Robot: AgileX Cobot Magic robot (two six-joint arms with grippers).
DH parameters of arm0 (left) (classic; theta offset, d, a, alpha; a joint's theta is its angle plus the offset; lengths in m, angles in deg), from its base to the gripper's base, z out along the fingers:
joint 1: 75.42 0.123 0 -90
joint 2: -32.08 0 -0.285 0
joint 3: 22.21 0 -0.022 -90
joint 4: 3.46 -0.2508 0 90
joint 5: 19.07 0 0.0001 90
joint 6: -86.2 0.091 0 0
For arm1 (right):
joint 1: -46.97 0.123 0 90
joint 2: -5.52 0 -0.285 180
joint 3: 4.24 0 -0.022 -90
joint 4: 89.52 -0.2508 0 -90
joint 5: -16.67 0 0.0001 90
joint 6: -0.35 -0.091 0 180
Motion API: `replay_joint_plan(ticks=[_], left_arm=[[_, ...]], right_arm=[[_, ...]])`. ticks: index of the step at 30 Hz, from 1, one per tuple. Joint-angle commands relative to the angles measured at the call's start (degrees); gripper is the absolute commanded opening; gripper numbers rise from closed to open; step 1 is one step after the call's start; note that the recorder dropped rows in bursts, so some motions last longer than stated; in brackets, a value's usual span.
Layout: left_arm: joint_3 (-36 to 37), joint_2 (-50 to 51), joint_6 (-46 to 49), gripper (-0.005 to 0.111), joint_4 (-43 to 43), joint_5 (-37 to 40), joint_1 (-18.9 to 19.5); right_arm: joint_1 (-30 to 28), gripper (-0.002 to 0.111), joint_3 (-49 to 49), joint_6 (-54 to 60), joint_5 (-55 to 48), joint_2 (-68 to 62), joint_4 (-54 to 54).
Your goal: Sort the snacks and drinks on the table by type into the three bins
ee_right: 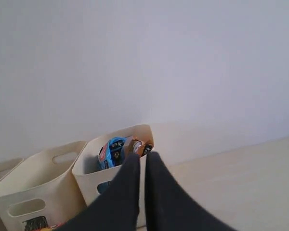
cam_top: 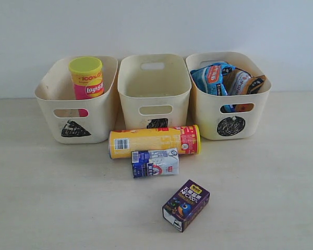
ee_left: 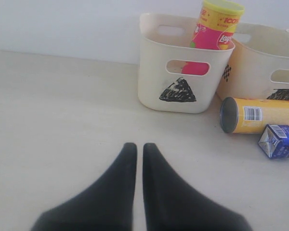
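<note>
**Three bins, two tubes, two bags, two cartons**

Three cream bins line the upper middle of the exterior view: the triangle bin (cam_top: 47,112) at left, the square bin (cam_top: 130,99) in the centre and the circle bin (cam_top: 206,114) at right. One pink tube (cam_top: 86,78) stands upright in the triangle bin. Two bags, the blue bag (cam_top: 211,78) and the orange bag (cam_top: 245,83), sit in the circle bin. On the tabletop (cam_top: 52,198), the yellow-orange tube (cam_top: 154,141) lies on its side in front of the square bin. The white-blue carton (cam_top: 155,162) lies just below it, and the purple carton (cam_top: 185,204) sits apart, toward the bottom centre. The left fingers (ee_left: 130,150) and the right fingers (ee_right: 134,161) are each pressed together and grip nothing.
</note>
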Motion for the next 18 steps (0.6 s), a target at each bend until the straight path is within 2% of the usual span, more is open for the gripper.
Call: replay_joint_plan(ticks=[1, 6, 9, 10, 12, 15, 18], left_arm=[[-0.2, -0.2, -0.4, 0.004, 0.2, -0.8, 0.1], [-0.2, -0.2, -0.4, 0.004, 0.2, -0.8, 0.1], [-0.2, -0.2, -0.4, 0.004, 0.2, -0.8, 0.1], [-0.2, -0.2, -0.4, 0.004, 0.2, -0.8, 0.1], [-0.2, -0.2, -0.4, 0.004, 0.2, -0.8, 0.1], [-0.2, -0.2, -0.4, 0.004, 0.2, -0.8, 0.1], [-0.2, -0.2, -0.4, 0.004, 0.2, -0.8, 0.1]], right_arm=[[0.0, 0.000, 0.2, -1.4, 5.7, 0.3, 9.5], [-2.2, 0.000, 0.2, -1.6, 2.4, 0.3, 20.8], [-10.5, 0.000, 0.2, -5.8, -11.6, 1.1, 24.2], [-11.5, 0.000, 0.2, -7.4, -14.0, 1.1, 26.1], [-12.1, 0.000, 0.2, -12.7, -19.8, 1.1, 32.8], [-12.1, 0.000, 0.2, -13.2, -27.4, 1.1, 34.5], [-12.1, 0.000, 0.2, -13.8, -27.5, 1.1, 35.2]])
